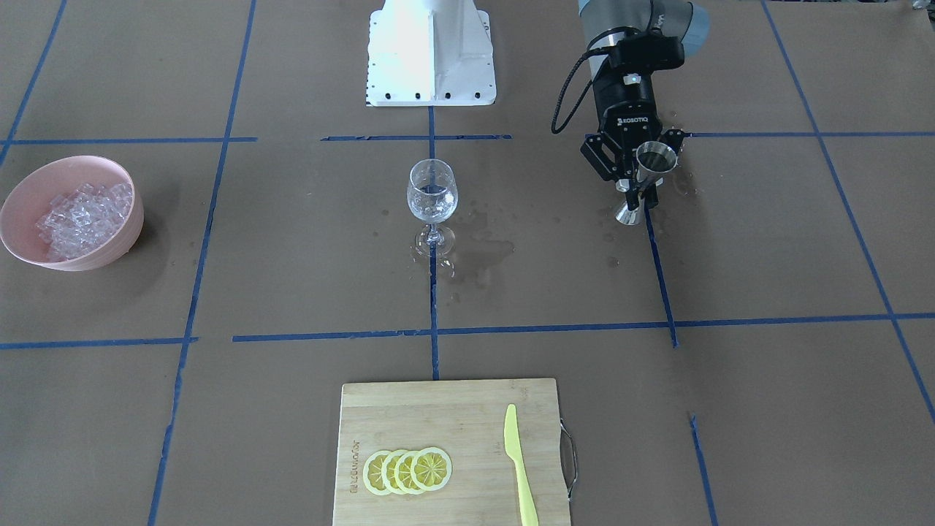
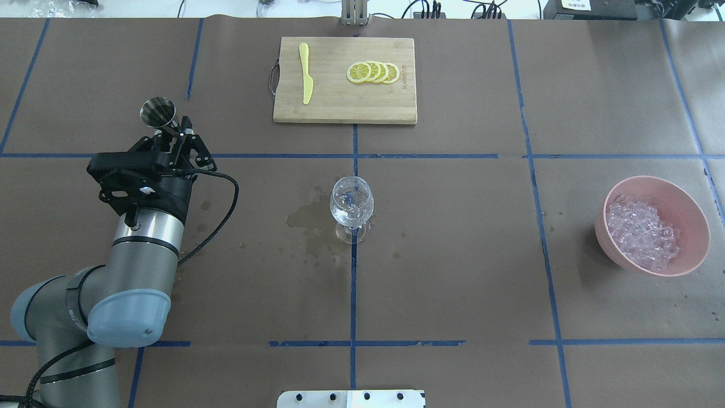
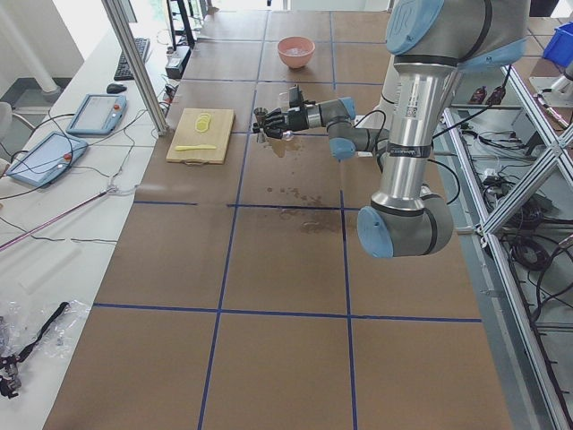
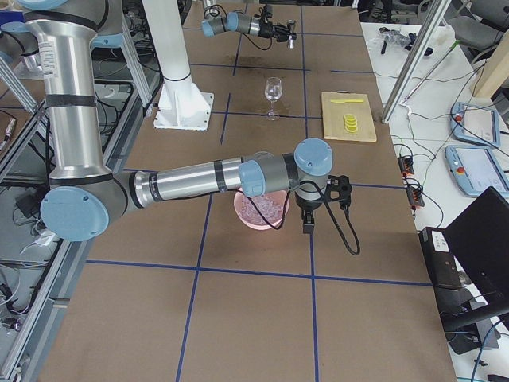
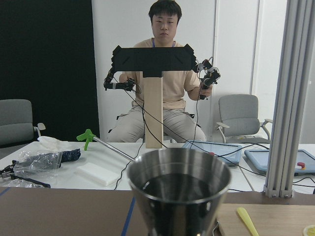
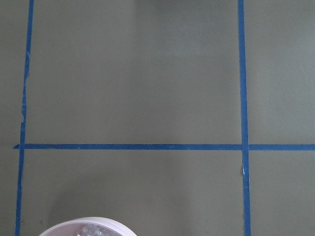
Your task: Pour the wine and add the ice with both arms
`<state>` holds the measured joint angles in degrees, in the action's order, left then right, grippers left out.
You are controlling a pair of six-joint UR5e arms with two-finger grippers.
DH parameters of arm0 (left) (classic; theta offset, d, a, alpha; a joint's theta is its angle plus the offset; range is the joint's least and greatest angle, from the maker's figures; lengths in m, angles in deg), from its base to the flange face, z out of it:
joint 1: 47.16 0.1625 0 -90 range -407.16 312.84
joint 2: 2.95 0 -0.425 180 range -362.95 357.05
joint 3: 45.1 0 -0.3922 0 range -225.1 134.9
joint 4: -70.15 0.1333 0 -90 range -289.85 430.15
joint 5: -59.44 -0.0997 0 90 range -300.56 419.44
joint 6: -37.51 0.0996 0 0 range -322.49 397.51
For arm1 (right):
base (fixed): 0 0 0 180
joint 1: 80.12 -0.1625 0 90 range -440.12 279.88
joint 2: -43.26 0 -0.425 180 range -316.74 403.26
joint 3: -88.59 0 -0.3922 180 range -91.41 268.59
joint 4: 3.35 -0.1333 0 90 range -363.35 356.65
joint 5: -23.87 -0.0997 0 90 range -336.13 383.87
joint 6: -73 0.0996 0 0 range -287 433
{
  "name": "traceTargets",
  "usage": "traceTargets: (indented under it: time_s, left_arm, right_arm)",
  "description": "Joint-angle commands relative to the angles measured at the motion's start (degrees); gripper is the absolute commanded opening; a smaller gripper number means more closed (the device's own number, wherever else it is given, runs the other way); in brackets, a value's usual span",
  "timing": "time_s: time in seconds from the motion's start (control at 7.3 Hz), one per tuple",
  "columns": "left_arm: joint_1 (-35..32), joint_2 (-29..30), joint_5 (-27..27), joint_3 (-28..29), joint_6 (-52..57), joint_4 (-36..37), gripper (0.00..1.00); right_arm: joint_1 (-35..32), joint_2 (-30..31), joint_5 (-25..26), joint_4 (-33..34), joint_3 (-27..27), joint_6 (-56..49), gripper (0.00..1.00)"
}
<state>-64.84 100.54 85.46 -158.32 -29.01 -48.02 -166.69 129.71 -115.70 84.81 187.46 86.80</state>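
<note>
Nearest the robot, the stemmed glass (image 2: 352, 203) stands upright with a little clear wine (image 2: 351, 216) in its bowl. Level with the glass and well to its right, a pink bowl (image 2: 682, 207) is heaped with ice (image 2: 643, 233). The right gripper (image 4: 307, 225) hangs just beside that bowl; its jaws are spread. Farther back, left of the glass, the left gripper (image 2: 173, 136) pinches a steel jigger (image 2: 157, 111) at its waist, contents unclear. Beyond the glass, a board (image 2: 340, 107) carries lemon slices (image 2: 374, 72).
</note>
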Motion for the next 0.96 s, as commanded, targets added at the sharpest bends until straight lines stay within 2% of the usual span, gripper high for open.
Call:
traceTargets:
  time_s: [0.0,0.41,0.55,0.82]
  left_arm:
    - [0.6,6.8,0.1,2.0,6.9,0.1,0.00]
    - [5.4,11.5,1.2,3.6,9.8,0.0,0.00]
    - [6.2,13.0,5.0,4.7,11.9,0.2,0.00]
    - [7.0,13.1,5.5,5.0,22.9,0.6,0.00]
  right_arm:
    - [0.3,0.0,0.0,0.0,0.1,0.1,1.00]
    - [1.1,0.0,0.0,-0.1,1.2,2.9,1.00]
    - [1.1,0.0,0.0,-0.1,1.3,2.9,1.00]
    - [1.2,0.0,0.0,-0.1,1.8,3.0,1.00]
